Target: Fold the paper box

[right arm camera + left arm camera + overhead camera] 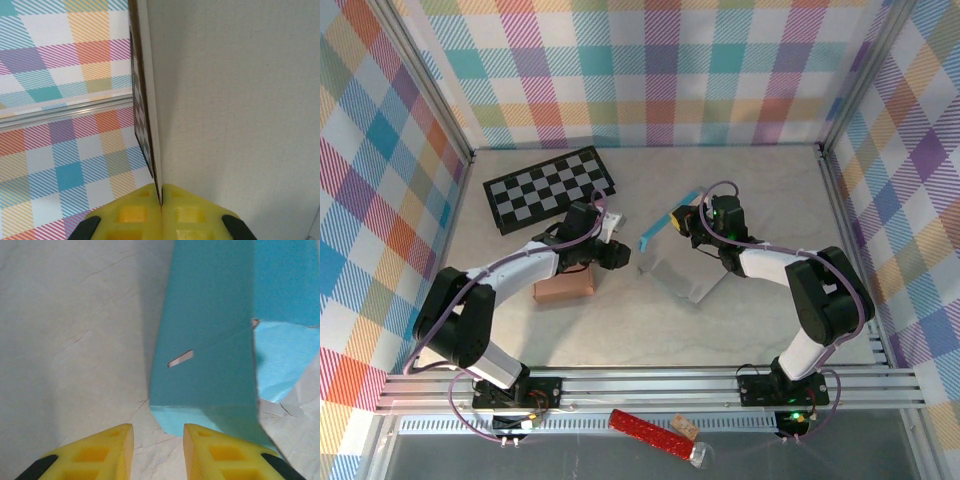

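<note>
Both arms lean in over the counter toward its middle. The left arm stretches low from its base with the forearm angled right. The right arm folds sharply at the elbow and reaches back to the left.

The paper box lies between them, a pale sheet partly flat on the counter with a teal flap raised at its far-left edge. Bare counter lies open at the far right and along the near middle. A checkerboard lies at the far left, near the left wrist.

A brown block sits just beside the left forearm. The right gripper has its jaws closed on a thin panel edge of the paper box. The left gripper has its jaws apart and empty, with the tips just short of the teal panel's lower edge.
</note>
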